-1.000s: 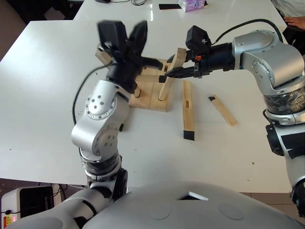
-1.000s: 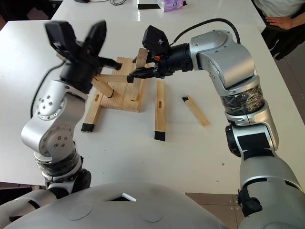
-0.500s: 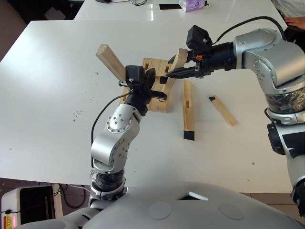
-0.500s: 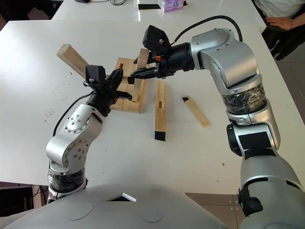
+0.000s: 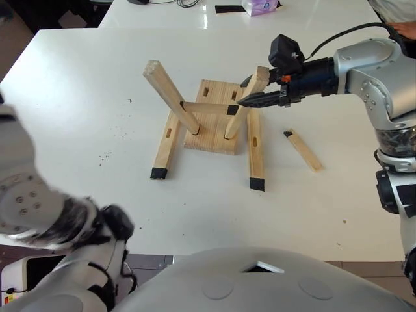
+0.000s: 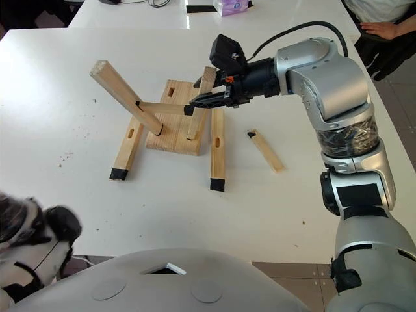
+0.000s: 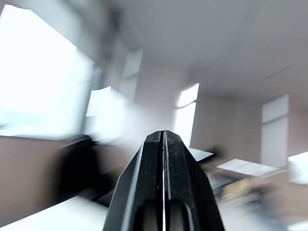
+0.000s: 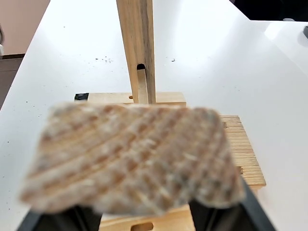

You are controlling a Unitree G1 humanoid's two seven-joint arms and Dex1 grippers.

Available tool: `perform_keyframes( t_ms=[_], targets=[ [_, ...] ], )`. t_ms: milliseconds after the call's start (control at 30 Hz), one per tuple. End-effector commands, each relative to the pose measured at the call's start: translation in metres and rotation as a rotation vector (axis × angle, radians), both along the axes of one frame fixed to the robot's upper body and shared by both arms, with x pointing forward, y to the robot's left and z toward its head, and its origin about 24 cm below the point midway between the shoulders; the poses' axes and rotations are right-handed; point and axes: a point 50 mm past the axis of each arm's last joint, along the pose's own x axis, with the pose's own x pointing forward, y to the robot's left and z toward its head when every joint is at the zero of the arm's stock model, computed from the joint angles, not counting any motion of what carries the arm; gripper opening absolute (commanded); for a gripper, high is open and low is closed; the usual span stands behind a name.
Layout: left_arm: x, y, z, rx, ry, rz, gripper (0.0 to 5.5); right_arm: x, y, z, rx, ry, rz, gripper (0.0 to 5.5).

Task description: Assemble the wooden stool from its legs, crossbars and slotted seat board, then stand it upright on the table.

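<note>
Two legs (image 5: 170,91) stand slotted in the seat (image 5: 209,140) on the tabletop (image 5: 84,78), bridged by a crossbar (image 5: 205,108), your right end effector (image 5: 246,101) clamped on one leg, left end effector (image 7: 163,159) closed and empty; next, I'd judge, you fit the two loose legs (image 5: 255,149) lying flat beside the seat.

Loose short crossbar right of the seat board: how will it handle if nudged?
The short crossbar looks like slim solid wood: probably stiff and light. Flat-sided and lying on the table, it should slide or pivot, not roll.
</note>
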Motion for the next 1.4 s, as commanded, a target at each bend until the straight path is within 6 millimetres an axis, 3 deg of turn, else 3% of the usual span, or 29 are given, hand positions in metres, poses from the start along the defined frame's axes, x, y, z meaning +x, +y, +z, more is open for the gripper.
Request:
perform_keyframes(
  t_ms=[33,100,167,233,300,367,433,600,733,800,867,933,967,1000,1033,1100,1167,1300,1400],
  targets=[
    [0.025,-0.027,-0.065,0.019,0.320,-0.203,0.00,-0.002,-0.003,-0.001,0.000,0.013,0.014,2.04],
    [0.041,-0.062,-0.084,0.025,0.368,-0.403,0.00,-0.005,-0.002,0.000,0.000,0.018,0.055,2.04],
    [0.050,-0.125,-0.100,0.050,0.398,-0.733,0.00,-0.006,0.000,0.000,-0.011,0.023,0.100,2.04],
    [0.032,-0.190,-0.103,0.137,0.376,-1.092,0.00,-0.007,0.001,0.000,-0.026,0.027,0.153,2.04],
    [0.003,-0.215,-0.101,0.189,0.337,-1.313,0.00,-0.006,0.003,0.001,-0.040,0.026,0.190,2.04],
    [-0.005,-0.205,-0.101,0.189,0.347,-1.281,0.00,-0.002,0.002,0.001,-0.054,0.020,0.189,2.04],
    [0.002,-0.188,-0.104,0.193,0.380,-1.152,0.00,-0.002,0.001,-0.002,-0.057,0.024,0.182,2.04],
    [0.035,-0.107,-0.090,0.112,0.343,-0.601,0.00,-0.002,-0.006,-0.010,-0.076,0.035,0.164,2.04],
    [0.032,-0.041,-0.086,0.080,0.370,-0.219,0.00,0.002,-0.011,-0.010,-0.087,0.021,0.121,2.04],
    [0.031,-0.030,-0.092,0.129,0.437,-0.138,0.00,0.005,-0.012,-0.011,-0.091,0.018,0.111,2.04],
    [0.034,-0.040,-0.096,0.142,0.470,-0.138,0.00,0.006,-0.010,-0.012,-0.089,0.018,0.114,2.04],
    [0.036,-0.073,-0.097,0.130,0.460,-0.288,0.00,0.006,-0.005,-0.009,-0.074,0.019,0.117,2.04],
    [0.034,-0.102,-0.096,0.123,0.443,-0.460,0.00,0.006,-0.002,-0.007,-0.066,0.018,0.126,2.04],
    [0.026,-0.148,-0.094,0.176,0.418,-0.745,0.00,0.004,0.002,-0.004,-0.053,0.020,0.138,2.04],
    [0.013,-0.179,-0.092,0.218,0.385,-0.956,0.00,0.003,0.006,-0.002,-0.044,0.022,0.153,2.04],
    [-0.007,-0.217,-0.094,0.215,0.362,-1.226,0.00,0.001,0.013,0.002,-0.030,0.022,0.184,2.04],
    [-0.004,-0.220,-0.099,0.153,0.375,-1.226,0.00,0.001,0.018,0.005,-0.033,0.018,0.209,2.04],
    [0.006,-0.202,-0.104,0.109,0.395,-1.125,0.00,0.001,0.018,0.000,-0.055,0.023,0.213,2.04],
    [0.027,-0.169,-0.113,0.077,0.459,-0.877,0.00,0.003,0.014,-0.005,-0.069,0.029,0.175,2.04]
  ],
)
